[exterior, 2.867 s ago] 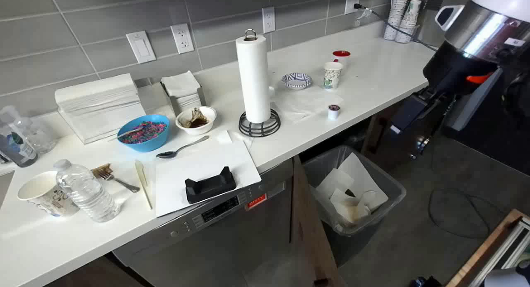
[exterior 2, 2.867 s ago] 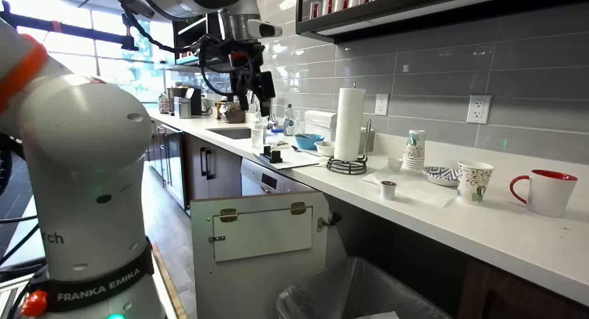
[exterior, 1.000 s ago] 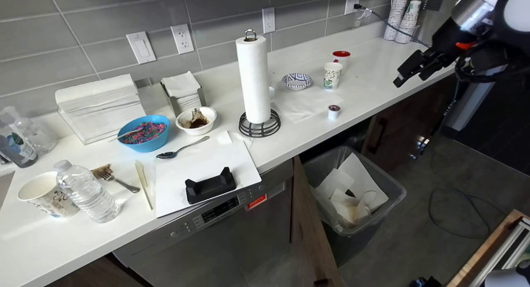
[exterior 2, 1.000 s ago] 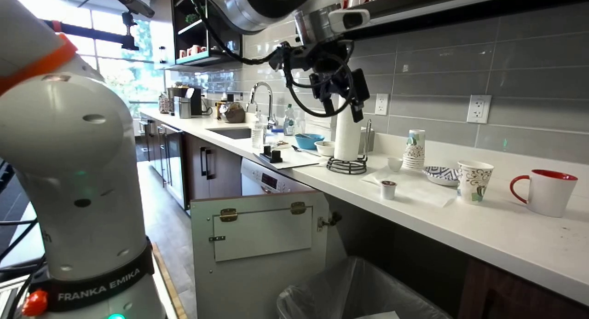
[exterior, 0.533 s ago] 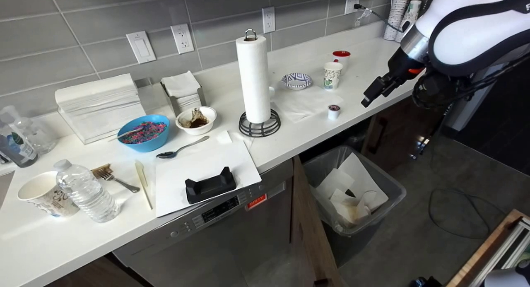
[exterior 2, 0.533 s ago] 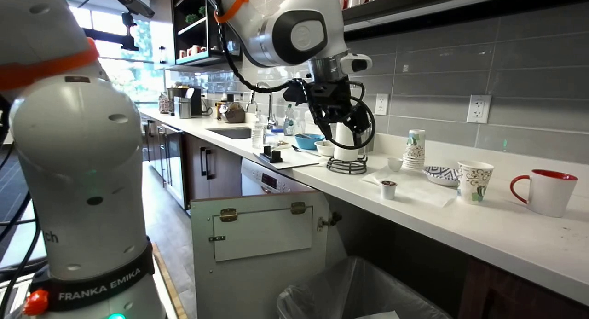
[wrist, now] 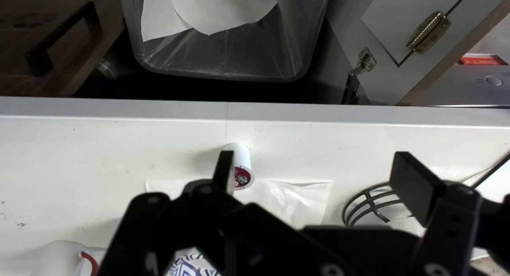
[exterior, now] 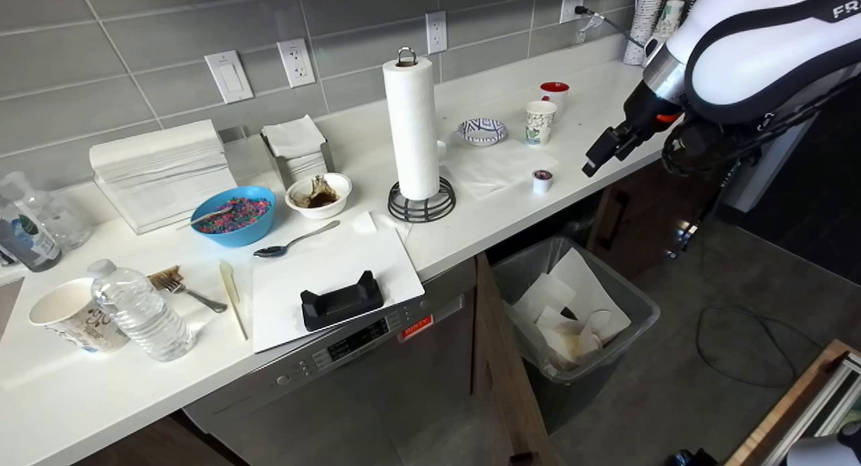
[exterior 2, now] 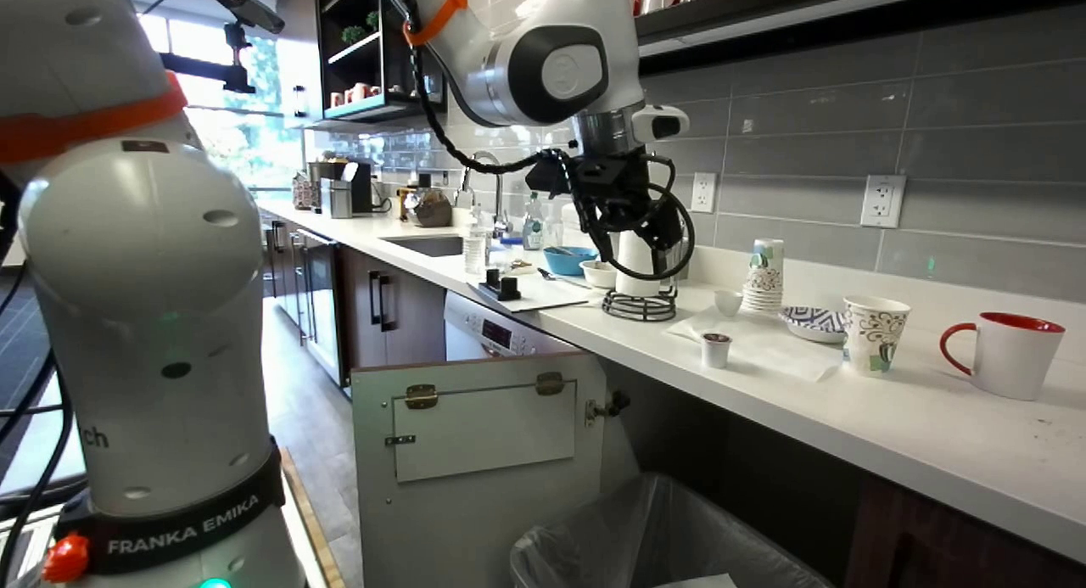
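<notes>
Running from the paper-towel roll (exterior: 412, 130) at left to the white pod (exterior: 541, 182) in an exterior view, a strip of counter (exterior: 491, 210) bordered the near edge. Lower than the gripper (wrist: 312, 170) and left of it, the pod stood long axis vertical, dark end up; farthest right, the jaws spread wide, holding nothing.

In an exterior view, light capitals on the robot's black base band (exterior 2: 182, 529) spell "FRANKA EMIKA" — and "ch" shows on the pale lower arm column (exterior 2: 153, 316) above. In an exterior view, a red label (exterior: 416, 327) on the dishwasher (exterior: 377, 385) reads "DIRTY"; "FRA" — cut by the frame — stands on the arm's black stripe (exterior: 827, 9).
</notes>
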Action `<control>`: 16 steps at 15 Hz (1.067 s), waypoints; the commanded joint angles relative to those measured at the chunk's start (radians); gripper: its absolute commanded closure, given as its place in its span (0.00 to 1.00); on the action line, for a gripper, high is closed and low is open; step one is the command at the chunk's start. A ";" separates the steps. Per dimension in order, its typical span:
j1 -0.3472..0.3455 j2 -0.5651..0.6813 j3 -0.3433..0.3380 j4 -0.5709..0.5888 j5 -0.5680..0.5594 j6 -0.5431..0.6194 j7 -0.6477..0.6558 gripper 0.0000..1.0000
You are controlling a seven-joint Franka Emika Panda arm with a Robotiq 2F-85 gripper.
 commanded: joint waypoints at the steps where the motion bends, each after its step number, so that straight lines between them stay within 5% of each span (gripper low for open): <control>1: 0.031 0.159 -0.021 0.073 0.066 0.006 -0.054 0.00; 12: -0.046 0.438 0.015 0.268 0.109 -0.006 -0.230 0.00; 14: -0.054 0.436 0.038 0.281 0.102 -0.101 -0.246 0.00; 16: -0.063 0.425 0.045 0.260 0.093 -0.058 -0.223 0.00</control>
